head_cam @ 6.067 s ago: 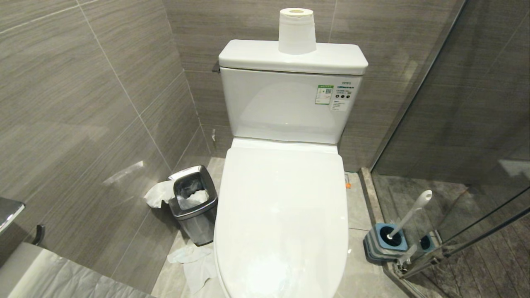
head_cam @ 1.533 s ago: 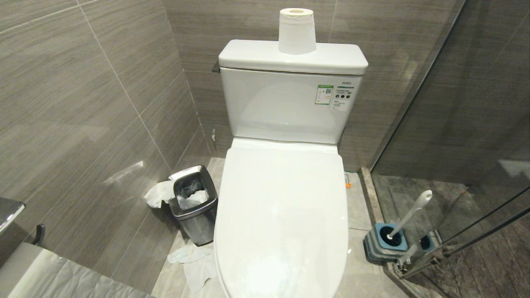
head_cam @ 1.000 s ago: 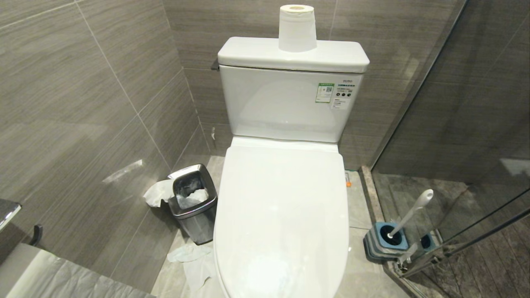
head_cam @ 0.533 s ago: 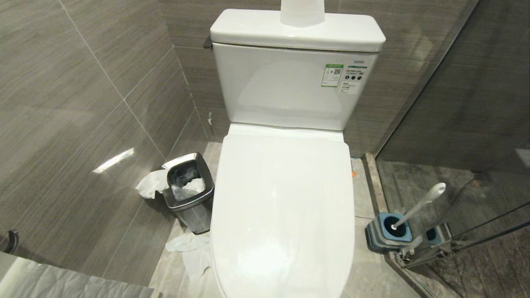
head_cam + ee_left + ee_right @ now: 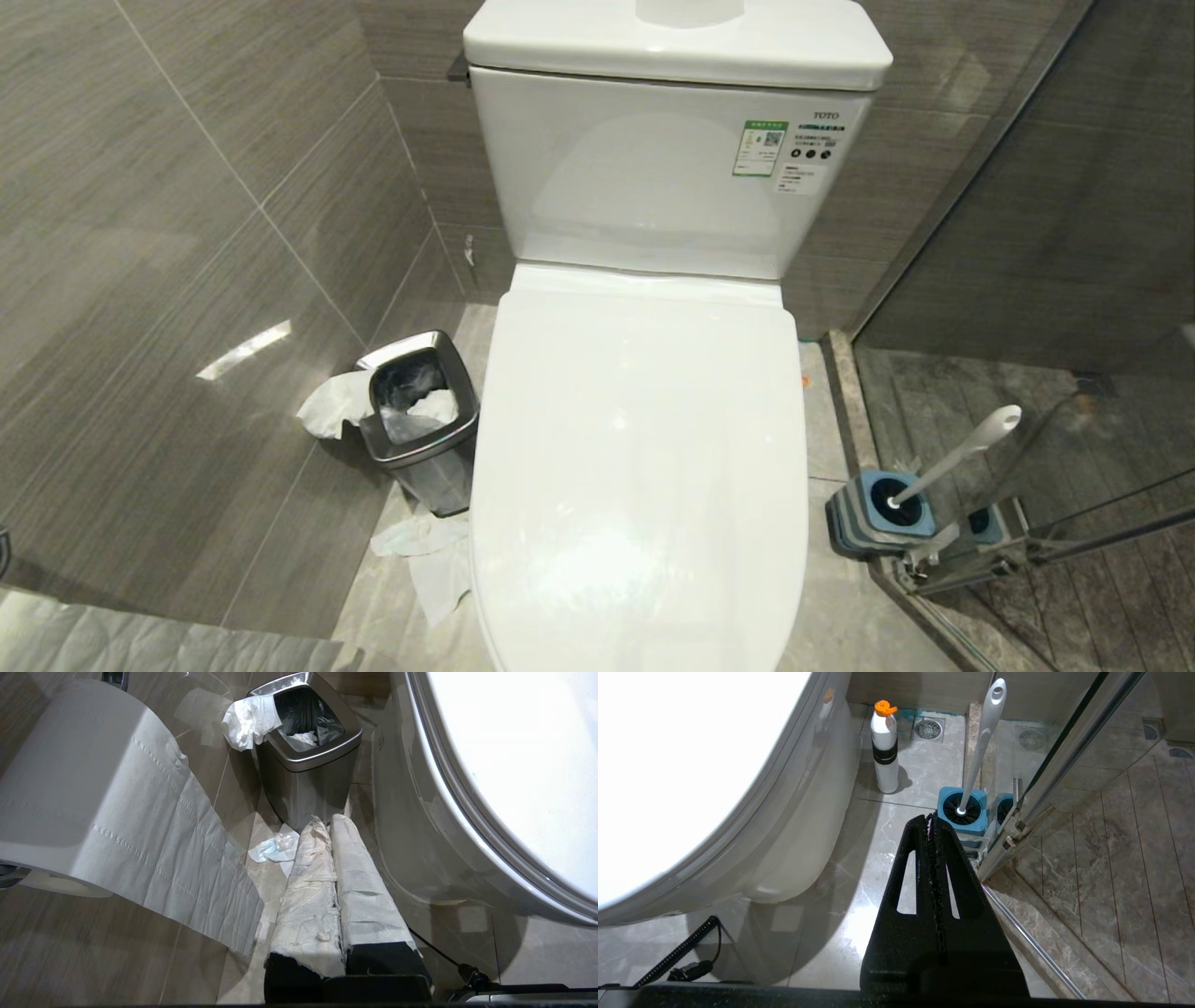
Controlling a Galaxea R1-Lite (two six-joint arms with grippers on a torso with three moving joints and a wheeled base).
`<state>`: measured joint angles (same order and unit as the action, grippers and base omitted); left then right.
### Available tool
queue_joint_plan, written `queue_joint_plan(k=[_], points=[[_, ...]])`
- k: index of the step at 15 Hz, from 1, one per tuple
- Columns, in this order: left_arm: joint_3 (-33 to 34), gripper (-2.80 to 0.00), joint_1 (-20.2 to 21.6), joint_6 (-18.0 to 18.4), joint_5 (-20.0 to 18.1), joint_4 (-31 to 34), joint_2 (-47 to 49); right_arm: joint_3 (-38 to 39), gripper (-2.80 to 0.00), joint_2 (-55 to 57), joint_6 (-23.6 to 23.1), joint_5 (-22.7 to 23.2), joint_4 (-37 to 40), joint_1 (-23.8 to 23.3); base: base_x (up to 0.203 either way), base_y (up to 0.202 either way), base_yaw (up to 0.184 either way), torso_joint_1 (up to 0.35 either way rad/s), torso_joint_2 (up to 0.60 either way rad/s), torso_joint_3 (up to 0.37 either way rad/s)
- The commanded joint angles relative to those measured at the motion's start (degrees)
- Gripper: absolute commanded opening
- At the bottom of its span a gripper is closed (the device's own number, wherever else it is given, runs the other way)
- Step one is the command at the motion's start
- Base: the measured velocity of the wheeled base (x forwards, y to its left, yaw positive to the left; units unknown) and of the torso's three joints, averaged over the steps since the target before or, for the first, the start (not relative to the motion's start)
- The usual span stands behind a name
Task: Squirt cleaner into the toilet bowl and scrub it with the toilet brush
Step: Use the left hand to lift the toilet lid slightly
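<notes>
The white toilet's lid is down, so the toilet bowl is hidden beneath it. On the floor to the right, the toilet brush leans in its blue-grey holder; the right wrist view shows its handle too. No cleaner liquid shows. A white bottle with an orange cap stands beside the toilet base. My left gripper, its fingers wrapped in white, hangs shut and empty left of the toilet. My right gripper hangs shut and empty just short of the holder. Neither appears in the head view.
A square steel bin with tissue stands left of the toilet, with crumpled paper on the floor by it. A toilet paper roll hangs close to the left gripper. A glass shower door bounds the right side. The tank stands behind.
The whole head view has shifted: the camera has come lower and closer, so the toilet sits higher and larger in the picture. Nothing in the room itself has moved.
</notes>
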<state>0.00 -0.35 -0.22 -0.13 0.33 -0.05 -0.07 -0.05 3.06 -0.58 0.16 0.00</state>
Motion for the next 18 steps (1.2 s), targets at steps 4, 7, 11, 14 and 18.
queue_joint_plan(k=[4, 7, 11, 14, 18], points=[[0.1, -2.8, 0.0, 0.5, 0.0, 0.0, 0.0, 0.0, -2.8, 0.0, 0.0, 0.0, 0.0, 0.0, 0.0, 0.0, 0.0, 0.0, 0.0, 0.0], [-1.7, -2.8, 0.0, 4.4, -1.0, -0.6, 0.0, 0.0, -2.8, 0.0, 0.0, 0.0, 0.0, 0.0, 0.0, 0.0, 0.0, 0.0, 0.0, 0.0], [-10.2, -2.8, 0.0, 9.4, -6.0, 4.1, 0.0, 0.1, -2.8, 0.0, 0.0, 0.0, 0.0, 0.0, 0.0, 0.0, 0.0, 0.0, 0.0, 0.0], [-13.7, -2.8, 0.0, 9.9, -6.8, 6.6, 0.1, 0.0, -2.8, 0.0, 0.0, 0.0, 0.0, 0.0, 0.0, 0.0, 0.0, 0.0, 0.0, 0.0], [-17.7, -2.8, 0.0, 10.3, -6.5, 8.0, 4.7, 0.0, -2.8, 0.0, 0.0, 0.0, 0.0, 0.0, 0.0, 0.0, 0.0, 0.0, 0.0, 0.0]])
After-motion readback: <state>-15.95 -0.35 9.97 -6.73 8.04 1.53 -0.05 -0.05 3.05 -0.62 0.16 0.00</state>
